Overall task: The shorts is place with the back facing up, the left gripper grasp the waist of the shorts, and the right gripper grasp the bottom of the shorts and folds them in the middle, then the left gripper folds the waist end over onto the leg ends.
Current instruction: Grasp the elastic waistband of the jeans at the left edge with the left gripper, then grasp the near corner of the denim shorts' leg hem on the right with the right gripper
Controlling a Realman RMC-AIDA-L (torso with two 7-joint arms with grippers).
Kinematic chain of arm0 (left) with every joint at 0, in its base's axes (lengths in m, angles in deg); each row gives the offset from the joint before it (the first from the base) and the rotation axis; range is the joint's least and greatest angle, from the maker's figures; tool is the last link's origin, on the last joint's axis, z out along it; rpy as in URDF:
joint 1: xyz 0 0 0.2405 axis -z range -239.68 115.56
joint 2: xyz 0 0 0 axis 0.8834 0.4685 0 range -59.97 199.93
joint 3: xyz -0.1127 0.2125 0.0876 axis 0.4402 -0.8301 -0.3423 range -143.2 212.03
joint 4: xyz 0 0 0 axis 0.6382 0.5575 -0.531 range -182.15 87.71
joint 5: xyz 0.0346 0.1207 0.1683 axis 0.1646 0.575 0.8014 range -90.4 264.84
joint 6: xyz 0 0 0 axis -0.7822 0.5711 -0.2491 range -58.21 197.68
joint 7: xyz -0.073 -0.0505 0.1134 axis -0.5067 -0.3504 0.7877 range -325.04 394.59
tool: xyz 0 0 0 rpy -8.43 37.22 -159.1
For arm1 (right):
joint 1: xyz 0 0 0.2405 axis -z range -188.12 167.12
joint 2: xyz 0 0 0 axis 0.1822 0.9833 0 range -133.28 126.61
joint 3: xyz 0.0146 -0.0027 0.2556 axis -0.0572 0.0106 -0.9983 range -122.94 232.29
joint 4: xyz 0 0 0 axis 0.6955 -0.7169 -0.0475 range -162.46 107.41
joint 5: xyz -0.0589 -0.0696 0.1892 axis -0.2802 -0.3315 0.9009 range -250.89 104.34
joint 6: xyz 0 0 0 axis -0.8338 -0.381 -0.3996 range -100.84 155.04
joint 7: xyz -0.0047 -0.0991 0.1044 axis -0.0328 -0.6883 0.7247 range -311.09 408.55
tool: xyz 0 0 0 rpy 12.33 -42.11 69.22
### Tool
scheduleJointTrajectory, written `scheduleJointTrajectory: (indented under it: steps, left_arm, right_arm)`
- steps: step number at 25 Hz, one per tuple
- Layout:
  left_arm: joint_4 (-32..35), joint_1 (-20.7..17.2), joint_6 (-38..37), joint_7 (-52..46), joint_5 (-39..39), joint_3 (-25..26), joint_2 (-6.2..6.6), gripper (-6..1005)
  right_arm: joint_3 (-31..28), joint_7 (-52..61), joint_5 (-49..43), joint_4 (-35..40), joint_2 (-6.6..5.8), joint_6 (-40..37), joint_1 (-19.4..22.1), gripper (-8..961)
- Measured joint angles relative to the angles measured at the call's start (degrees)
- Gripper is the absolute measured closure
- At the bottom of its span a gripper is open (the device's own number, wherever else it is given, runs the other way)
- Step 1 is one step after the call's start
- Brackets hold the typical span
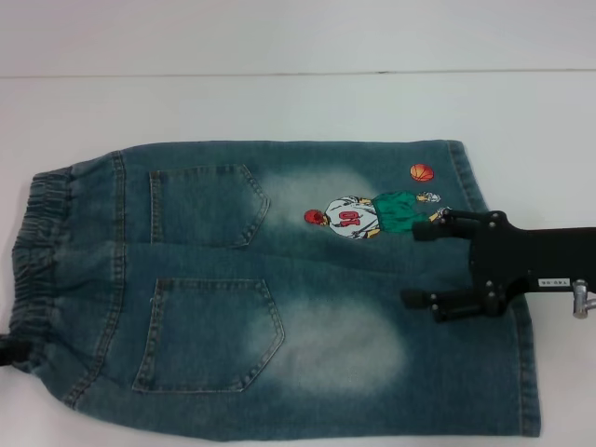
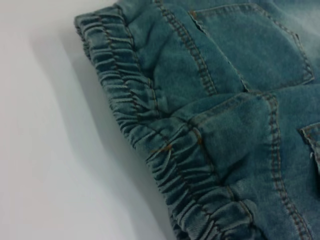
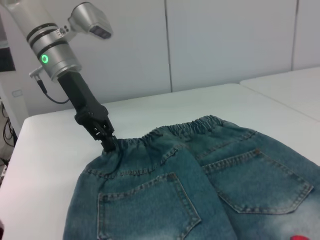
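Observation:
Blue denim shorts lie flat on the white table, back pockets up. The elastic waist is at the left and the leg ends at the right. Only a dark tip of my left gripper shows at the near corner of the waist. From the right wrist view, the left gripper is closing on the waistband. The left wrist view shows the gathered waistband bunched up close. My right gripper is open over the leg part, beside the printed cartoon figure.
The white table stretches beyond the shorts to a pale wall at the back. An orange basketball print marks the far leg. A second white table stands off to the side in the right wrist view.

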Motion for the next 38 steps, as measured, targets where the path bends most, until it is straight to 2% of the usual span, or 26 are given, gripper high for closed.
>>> scheduleJointTrajectory:
  steps: [7,13,16,18,21,24,26,31,38]
  left_arm:
    - [0.0,0.4,-0.4,0.0,-0.1,-0.3,-0.16,735]
    - [-0.9,0.5,-0.5,0.3,-0.2,-0.4,-0.37,882]
    - [-1.3,0.6,-0.2,0.7,-0.2,-0.4,-0.33,913]
    - [-1.6,0.7,0.1,0.8,-0.2,-0.4,-0.1,926]
    - [-1.7,0.8,0.5,0.9,-0.3,-0.4,0.16,933]
    - [-1.7,1.1,0.5,0.9,-0.2,-0.4,0.33,933]
    - [-2.0,1.3,0.6,1.1,0.0,-0.4,0.36,933]
    - [-3.9,1.6,1.3,1.7,0.0,-0.5,0.95,932]
    - [-5.6,1.8,2.8,1.7,-0.2,-0.5,0.97,932]
  right_arm:
    - [0.4,8.9,-2.9,7.8,-0.13,-4.2,1.4,28]
    - [0.5,19.6,-9.4,22.4,-0.04,-12.5,1.3,30]
    - [0.5,24.8,-13.6,28.6,-0.28,-16.1,-0.3,31]
    - [1.8,29.9,-20.5,31.3,-0.61,-19.2,-3.6,31]
    - [4.6,33.5,-26.9,31.8,-0.54,-19.6,-5.9,32]
    - [8.6,37.0,-36.6,30.2,0.09,-19.5,-9.5,33]
    - [10.7,38.6,-39.4,29.1,0.33,-19.5,-11.0,33]
    - [17.6,43.4,-42.2,28.4,0.4,-19.6,-11.8,34]
    - [22.8,46.9,-43.1,23.0,0.27,-19.8,-11.9,36]
